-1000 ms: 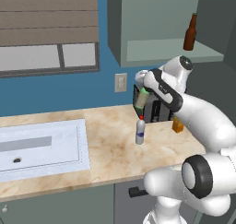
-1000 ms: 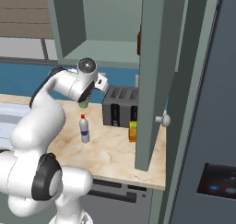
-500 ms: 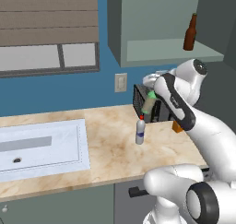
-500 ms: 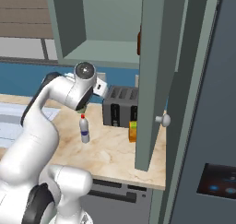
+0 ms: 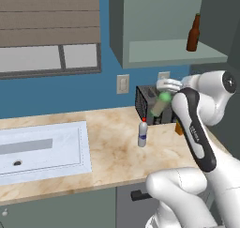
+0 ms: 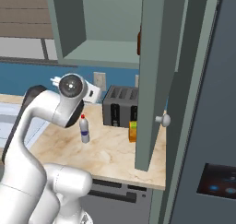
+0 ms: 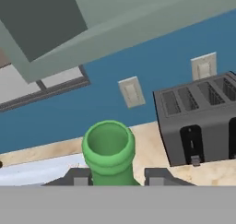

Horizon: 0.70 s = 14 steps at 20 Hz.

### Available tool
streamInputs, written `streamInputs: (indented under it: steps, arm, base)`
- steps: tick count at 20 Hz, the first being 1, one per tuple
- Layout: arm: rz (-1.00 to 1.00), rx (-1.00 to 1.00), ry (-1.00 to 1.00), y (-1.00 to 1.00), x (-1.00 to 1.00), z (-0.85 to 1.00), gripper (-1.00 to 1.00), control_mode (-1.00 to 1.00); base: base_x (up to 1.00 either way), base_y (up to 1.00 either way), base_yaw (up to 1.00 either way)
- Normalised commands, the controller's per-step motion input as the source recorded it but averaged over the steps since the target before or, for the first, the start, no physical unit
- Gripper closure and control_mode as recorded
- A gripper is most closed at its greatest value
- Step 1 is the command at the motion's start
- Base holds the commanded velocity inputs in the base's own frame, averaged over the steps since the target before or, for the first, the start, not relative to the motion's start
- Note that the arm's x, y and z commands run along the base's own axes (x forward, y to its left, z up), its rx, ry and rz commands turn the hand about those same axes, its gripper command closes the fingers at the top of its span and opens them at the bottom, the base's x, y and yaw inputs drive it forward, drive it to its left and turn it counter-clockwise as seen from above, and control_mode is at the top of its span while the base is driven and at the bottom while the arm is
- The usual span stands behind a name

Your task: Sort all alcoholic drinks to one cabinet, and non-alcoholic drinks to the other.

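The fingers (image 7: pixel 115 176) are clamped on the slim green glass bottle (image 5: pixel 160 103), held above the counter (image 5: pixel 112 152). At 11 o'clock, the grey cabinet shelf (image 5: pixel 173 51) edge could knock it loose.

Arm raised, elbow bent, gripper (image 7: pixel 115 174) closed around green bottle (image 7: pixel 109 151).
Hand sits above counter height, bottle neck clamped between both fingers (image 7: pixel 159 174).

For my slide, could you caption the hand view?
Gripper shut on green bottle, toaster beyond.
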Motion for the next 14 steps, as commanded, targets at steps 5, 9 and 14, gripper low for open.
streamInputs:
  steps: [5, 9, 14]
  arm:
    - [-0.01, 0.0, -0.15, 0.0, -0.33, 0.84, 1.0, -1.0]
    - [-0.05, 0.0, -0.12, 0.0, -0.03, 0.84, 1.0, -1.0]
    - [-0.09, 0.0, -0.05, 0.0, 0.01, 0.7, 1.0, -1.0]
  base:
    - [0.0, 0.0, 0.0]
    - [0.0, 0.0, 0.0]
    - [0.0, 0.0, 0.0]
